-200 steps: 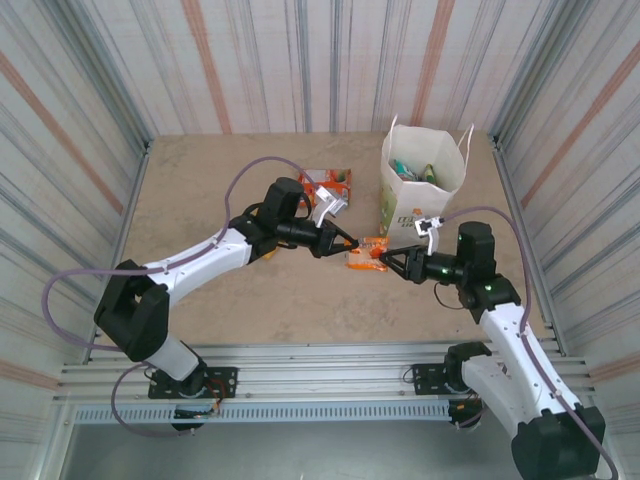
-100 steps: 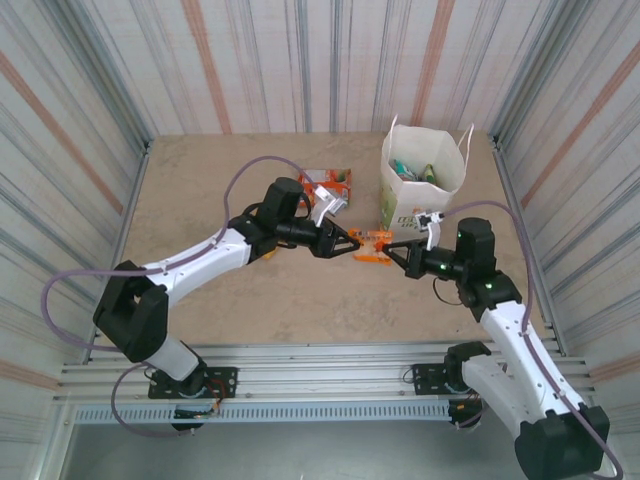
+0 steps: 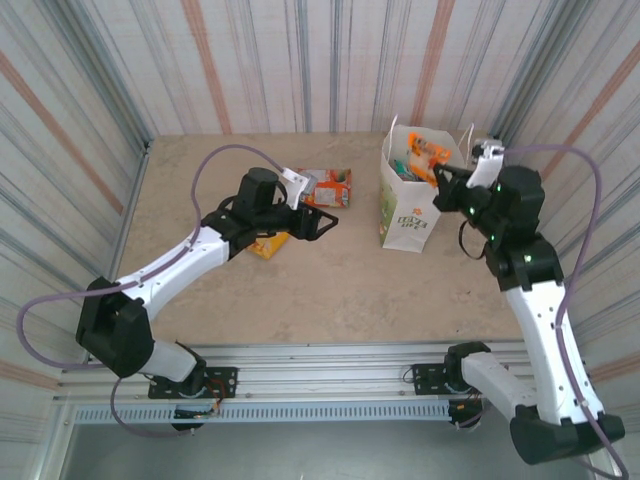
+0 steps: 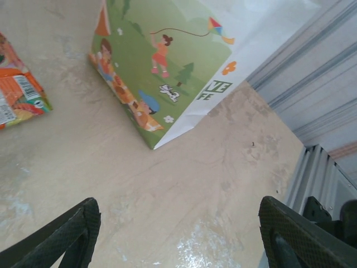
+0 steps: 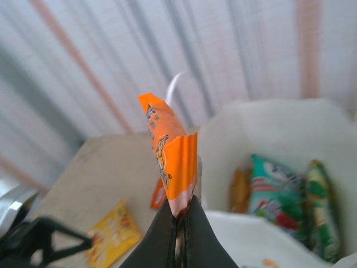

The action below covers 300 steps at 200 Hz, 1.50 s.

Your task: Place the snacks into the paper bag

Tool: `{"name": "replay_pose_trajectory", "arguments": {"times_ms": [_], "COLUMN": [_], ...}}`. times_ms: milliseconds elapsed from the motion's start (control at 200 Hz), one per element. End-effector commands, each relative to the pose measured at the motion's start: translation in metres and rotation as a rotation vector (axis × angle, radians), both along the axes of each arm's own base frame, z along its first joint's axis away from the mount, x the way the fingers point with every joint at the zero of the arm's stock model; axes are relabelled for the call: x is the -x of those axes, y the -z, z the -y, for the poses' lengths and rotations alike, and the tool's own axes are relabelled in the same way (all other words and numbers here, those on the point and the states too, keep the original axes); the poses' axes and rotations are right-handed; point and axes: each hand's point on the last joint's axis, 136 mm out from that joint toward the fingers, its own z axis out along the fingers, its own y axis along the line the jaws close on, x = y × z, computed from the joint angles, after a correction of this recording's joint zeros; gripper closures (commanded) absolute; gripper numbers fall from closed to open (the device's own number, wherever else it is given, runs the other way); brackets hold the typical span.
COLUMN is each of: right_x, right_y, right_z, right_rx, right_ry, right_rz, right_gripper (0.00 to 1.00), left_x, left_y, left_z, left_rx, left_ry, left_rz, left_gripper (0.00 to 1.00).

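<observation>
We look down on a mottled beige worktop [image 3: 330, 290]. Corrugated striped walls [image 3: 300, 60] rise behind and beside it, and an aluminium rail [image 3: 330, 375] runs along its near edge.

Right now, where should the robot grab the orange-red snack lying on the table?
Probably its near edge, from above: the orange-red snack lies flat on the table, so only a thin edge can be pinched, and the open left gripper is beside that edge.
</observation>
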Motion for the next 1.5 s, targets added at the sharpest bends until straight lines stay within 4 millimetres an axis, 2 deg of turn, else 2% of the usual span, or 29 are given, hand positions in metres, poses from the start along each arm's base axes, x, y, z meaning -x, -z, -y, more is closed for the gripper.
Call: {"name": "replay_pose_trajectory", "arguments": {"times_ms": [0,140,396,461,521,551,596,787,897,982,1152,1283,1398,1498], "right_x": [-0.026,-0.059,-0.105,-0.109,-0.109,-0.107,-0.105,-0.079,-0.054,-0.033,0.003,0.025,0.037,0.043], "right_y": [0.014,0.017,0.047,0.053,0.056,0.056,0.056,0.038,0.029,0.030,0.049,0.072,0.092,0.109], "right_z": [0.025,0.025,0.016,0.014,0.012,0.011,0.012,0.012,-0.008,-0.029,-0.068,-0.111,-0.139,-0.165], "right_rx": [0.074,0.085,0.091,0.090,0.092,0.096,0.100,0.097,0.080,0.068,0.004,-0.022,0.009,0.032], "right_ry": [0.138,0.150,0.108,0.092,0.079,0.075,0.076,0.061,-0.012,-0.080,-0.150,-0.241,-0.286,-0.343], "right_rz": [-0.101,-0.155,-0.233,-0.247,-0.259,-0.261,-0.264,-0.215,-0.160,-0.126,-0.117,-0.142,-0.169,-0.201], "right_gripper": [1.00,1.00,0.95,0.90,0.79,0.72,0.67,0.64,0.64,0.64,0.64,0.65,0.64,0.63], "left_x": [-0.005,-0.015,-0.028,-0.030,-0.030,-0.031,-0.031,-0.033,-0.035,-0.033,-0.022,-0.010,-0.003,0.003], "left_y": [-0.018,-0.018,-0.018,-0.015,-0.012,-0.011,-0.009,0.008,0.026,0.037,0.056,0.073,0.087,0.102], "left_z": [-0.011,-0.024,-0.052,-0.059,-0.065,-0.068,-0.071,-0.086,-0.105,-0.119,-0.152,-0.181,-0.203,-0.211], "left_rx": [-0.031,-0.067,-0.057,-0.063,-0.067,-0.070,-0.071,-0.083,-0.083,-0.051,0.012,0.072,0.130,0.186], "left_ry": [-0.047,-0.108,-0.195,-0.216,-0.236,-0.243,-0.255,-0.329,-0.451,-0.536,-0.722,-0.848,-0.924,-0.955], "left_rz": [0.051,0.032,-0.018,-0.035,-0.057,-0.066,-0.080,-0.182,-0.290,-0.378,-0.458,-0.522,-0.567,-0.626], "left_gripper": [0.22,0.22,0.23,0.23,0.23,0.23,0.23,0.23,0.22,0.21,0.19,0.18,0.19,0.22]}}
